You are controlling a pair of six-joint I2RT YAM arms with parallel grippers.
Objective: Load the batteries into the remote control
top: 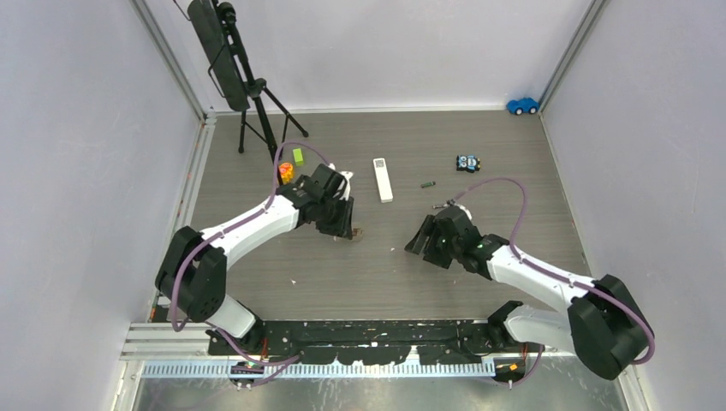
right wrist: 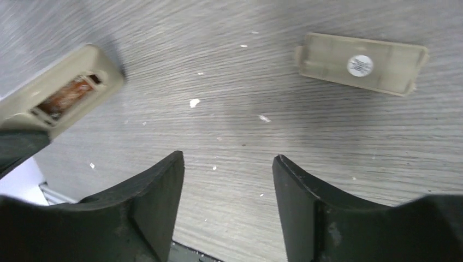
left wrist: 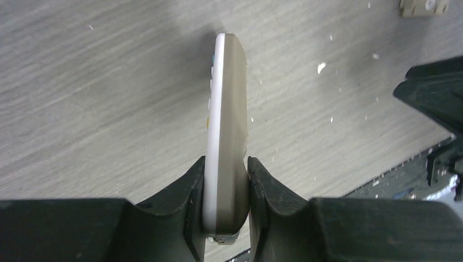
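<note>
My left gripper is shut on the remote control, a white and beige bar held on edge just above the table. In the top view that gripper is at mid-table. The remote's open end shows an orange-copper piece inside its compartment. A beige battery cover with a round sticker lies flat on the table, also at the cover's corner. My right gripper is open and empty, to the right of the remote. One dark battery lies farther back, and another slim piece is near it.
A second white remote lies behind the grippers. A small blue-black toy and a blue toy car are at the back right. A green block, an orange item and a black tripod stand at the back left.
</note>
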